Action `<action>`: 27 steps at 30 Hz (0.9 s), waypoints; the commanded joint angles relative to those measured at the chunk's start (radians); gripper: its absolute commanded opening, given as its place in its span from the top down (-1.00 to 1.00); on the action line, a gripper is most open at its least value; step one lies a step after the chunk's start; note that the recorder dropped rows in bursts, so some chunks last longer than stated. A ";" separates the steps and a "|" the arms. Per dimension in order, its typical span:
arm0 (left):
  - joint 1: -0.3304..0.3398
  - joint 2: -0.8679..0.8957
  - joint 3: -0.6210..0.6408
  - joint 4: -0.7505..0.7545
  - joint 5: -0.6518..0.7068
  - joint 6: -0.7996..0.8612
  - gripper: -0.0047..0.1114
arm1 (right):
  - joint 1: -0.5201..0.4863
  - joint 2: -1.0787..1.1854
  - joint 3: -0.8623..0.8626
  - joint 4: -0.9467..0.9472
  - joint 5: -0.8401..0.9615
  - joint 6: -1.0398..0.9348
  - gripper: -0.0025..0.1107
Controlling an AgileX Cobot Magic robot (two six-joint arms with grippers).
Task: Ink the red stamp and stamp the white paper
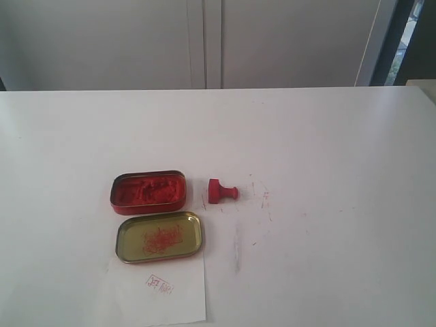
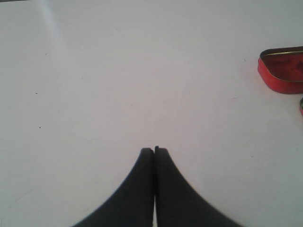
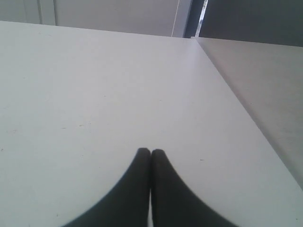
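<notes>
The left gripper points low over the bare table, its two dark fingers pressed flat together with nothing between them, well apart from the red ink tin. The right gripper sits the same way, fingers closed on nothing, aimed toward the table's far corner. The red stamp lies tipped on its side just right of the tin. The tin's lid rests on the far edge of the white paper, at the near edge.
</notes>
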 commanded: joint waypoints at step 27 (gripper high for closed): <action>0.003 -0.005 0.004 -0.006 -0.003 0.000 0.92 | -0.004 -0.005 0.005 0.001 -0.015 0.060 0.96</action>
